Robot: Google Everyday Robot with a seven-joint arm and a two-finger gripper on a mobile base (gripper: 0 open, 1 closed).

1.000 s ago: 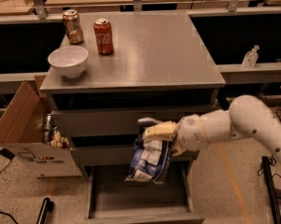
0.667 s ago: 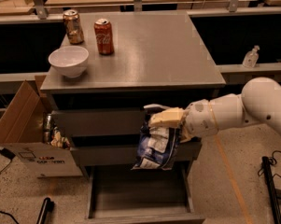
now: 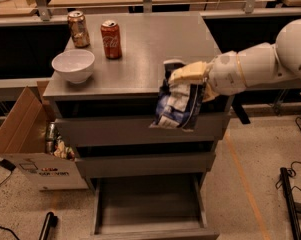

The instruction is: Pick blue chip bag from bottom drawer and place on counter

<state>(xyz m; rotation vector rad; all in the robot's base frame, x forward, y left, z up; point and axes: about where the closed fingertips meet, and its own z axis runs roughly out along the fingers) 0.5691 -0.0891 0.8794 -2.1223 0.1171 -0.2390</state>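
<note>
The counter [image 3: 155,49] is seen just beyond the pincer [image 3: 182,74], and the open bottom drawer [image 3: 147,204] well below it. The blue chip bag [image 3: 177,109] is held clamped by the pincer and hangs lengthwise beneath it, across the counter's front edge.

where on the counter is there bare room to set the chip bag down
The right half of the counter is bare, from the red Coca-Cola can across to the right edge. The gripper holds the blue chip bag at its front edge. The left side is crowded: brown can, Coca-Cola can, white bowl.
</note>
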